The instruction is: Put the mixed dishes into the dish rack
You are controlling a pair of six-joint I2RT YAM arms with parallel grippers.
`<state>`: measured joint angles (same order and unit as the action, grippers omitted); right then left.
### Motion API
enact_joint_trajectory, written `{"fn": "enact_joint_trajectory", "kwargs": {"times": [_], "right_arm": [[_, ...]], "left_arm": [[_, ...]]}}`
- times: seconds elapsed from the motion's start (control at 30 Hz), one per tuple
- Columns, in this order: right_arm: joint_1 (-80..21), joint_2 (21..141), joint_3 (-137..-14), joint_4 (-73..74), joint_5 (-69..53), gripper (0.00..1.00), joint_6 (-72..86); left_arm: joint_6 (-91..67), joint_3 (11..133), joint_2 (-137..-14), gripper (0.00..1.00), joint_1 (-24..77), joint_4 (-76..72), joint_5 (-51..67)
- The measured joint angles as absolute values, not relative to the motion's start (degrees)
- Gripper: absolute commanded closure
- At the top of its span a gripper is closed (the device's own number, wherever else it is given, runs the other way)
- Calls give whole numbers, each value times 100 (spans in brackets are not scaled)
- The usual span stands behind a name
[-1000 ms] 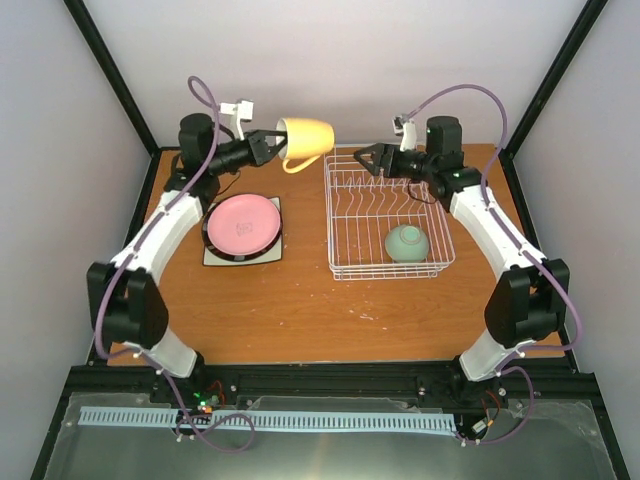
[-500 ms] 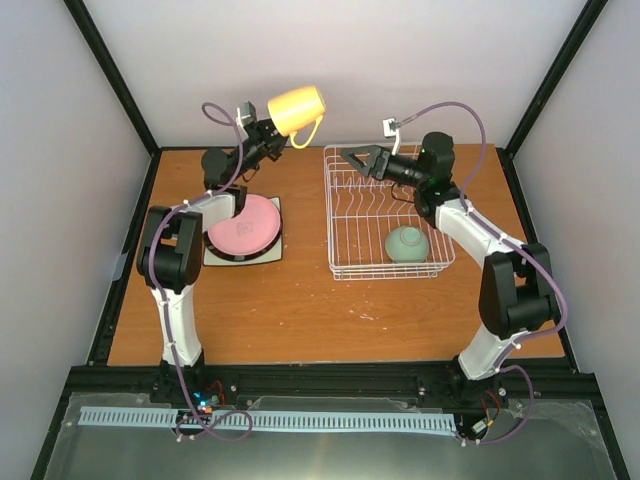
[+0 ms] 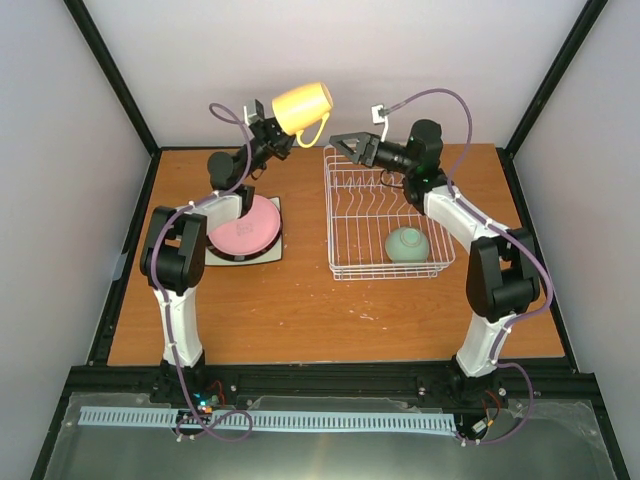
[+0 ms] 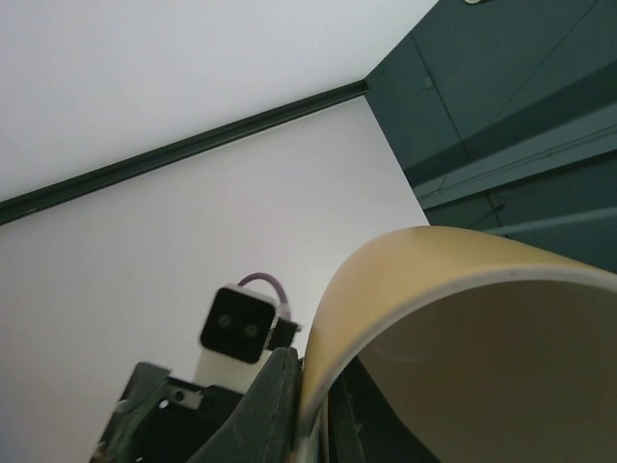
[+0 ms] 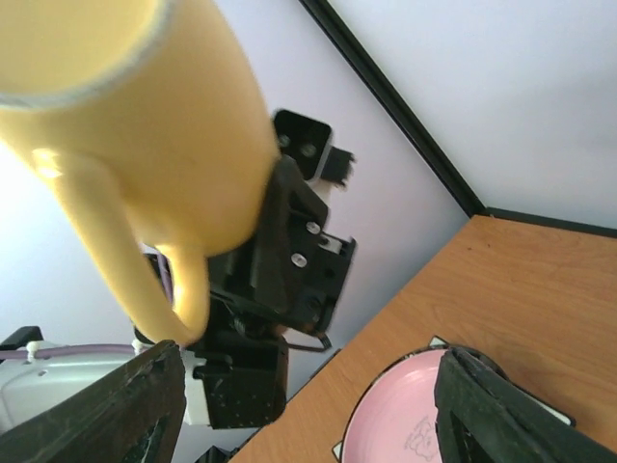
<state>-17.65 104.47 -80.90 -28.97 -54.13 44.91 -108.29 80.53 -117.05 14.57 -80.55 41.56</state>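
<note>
The dish rack (image 3: 345, 215) is seen on the right half of the table (image 3: 300, 310), with the mint-green bowl (image 3: 407, 243) lying inside near its front right corner. The pink plate (image 3: 243, 224) is stacked left of the rack, apparently on a white square plate (image 3: 213, 258). The yellow mug (image 3: 302, 106) is held aloft, its rim pinched by the left gripper (image 3: 281, 133). The right gripper (image 3: 340, 143) is spread wide, near the mug.

white arms (image 3: 455, 212), black joints (image 3: 172, 255), purple cables (image 3: 437, 92)
</note>
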Motion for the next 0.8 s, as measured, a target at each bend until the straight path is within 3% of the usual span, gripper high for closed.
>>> {"fn": "enact_joint_trajectory", "kwargs": {"times": [0.33,0.8], "right_arm": [[-1975,10606,-8414,-3070,-5537,38,4698],[-2171,10965,-8960,-2987,-5765,38,4805]], "left_arm": [[-10829,7881,-11705,99,1457,-8012,4152],[-10825,7878,-11705,99,1441,-7966,3962]]}}
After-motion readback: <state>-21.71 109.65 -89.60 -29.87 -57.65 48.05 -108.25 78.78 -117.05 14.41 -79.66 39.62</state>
